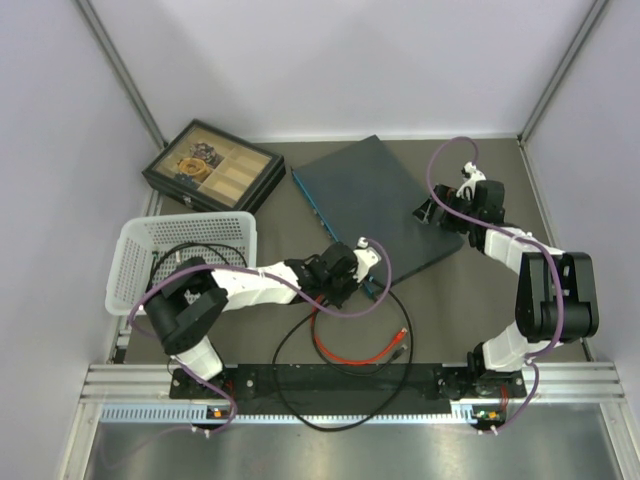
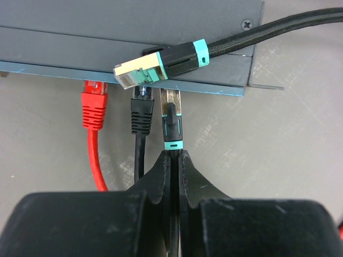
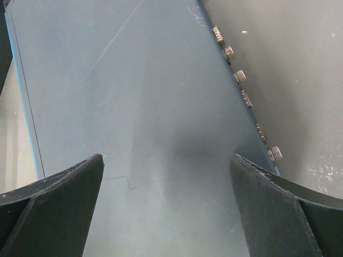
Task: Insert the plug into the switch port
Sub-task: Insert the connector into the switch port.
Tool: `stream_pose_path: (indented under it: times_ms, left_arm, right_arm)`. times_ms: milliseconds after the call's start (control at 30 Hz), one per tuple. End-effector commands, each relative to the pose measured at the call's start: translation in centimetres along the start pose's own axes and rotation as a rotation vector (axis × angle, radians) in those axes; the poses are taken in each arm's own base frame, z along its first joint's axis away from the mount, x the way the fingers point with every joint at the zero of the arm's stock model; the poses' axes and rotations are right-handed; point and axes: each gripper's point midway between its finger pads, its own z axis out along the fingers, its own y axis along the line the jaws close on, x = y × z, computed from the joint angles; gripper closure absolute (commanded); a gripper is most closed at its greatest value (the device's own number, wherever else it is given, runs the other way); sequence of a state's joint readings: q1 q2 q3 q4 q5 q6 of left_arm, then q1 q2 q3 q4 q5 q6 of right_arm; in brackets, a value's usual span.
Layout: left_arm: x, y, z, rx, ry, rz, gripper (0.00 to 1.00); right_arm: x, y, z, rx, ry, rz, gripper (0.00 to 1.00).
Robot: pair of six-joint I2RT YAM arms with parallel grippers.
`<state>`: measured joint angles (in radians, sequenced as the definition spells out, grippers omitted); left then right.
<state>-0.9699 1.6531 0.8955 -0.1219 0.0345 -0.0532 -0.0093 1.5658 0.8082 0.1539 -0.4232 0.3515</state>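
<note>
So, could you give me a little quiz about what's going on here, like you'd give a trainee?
1. True or false: the right gripper is shut on a cable.
2. In the left wrist view, the leftmost cable at the switch is: A red, B yellow, C white.
3. Fill in: the left gripper holds, by its cable, a black plug with a ____ band.
Key: 1 false, it is open over the switch. 2 A, the red cable. 3 teal.

1. Plug: black with a teal band and metal shell, straight ahead of the left gripper's closed jaws, nose at the switch's teal edge.
2. Switch: a flat blue-grey box, lying beneath the right gripper's spread jaws.
</note>
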Motion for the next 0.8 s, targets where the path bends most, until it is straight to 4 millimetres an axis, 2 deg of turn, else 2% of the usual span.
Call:
stream_pose_path:
  times_ms: [0, 267, 367, 567, 767]
  left_arm:
    - [-5.0, -0.9, 0.9, 0.028, -0.169, 0.012, 1.0]
    - [-6.7, -0.3, 0.7, -0.008, -0.205, 0.017, 1.0]
    - [-7.4, 0.6, 0.0, -0.064, -0.216, 0.015, 1.0]
    - [-8.9, 1.0, -1.7, -0.087, -0.264, 0.027, 1.0]
    - [-9.3, 1.1, -1.1, -0.092, -0.256, 0.036, 1.0]
  right_arm:
    - [1.7, -1.1, 0.3, 0.025, 0.071, 0.045, 0.01]
    - [2.2, -0.9, 0.7, 0.006, 0.098, 0.059, 0.01]
    - [2.5, -1.0, 0.8, 0.005, 0.113, 0.064, 0.01]
    - [2.6, -0.9, 0.8, 0.002, 0.121, 0.063, 0.01]
    - [2.5, -1.1, 0.6, 0.013, 0.115, 0.054, 0.01]
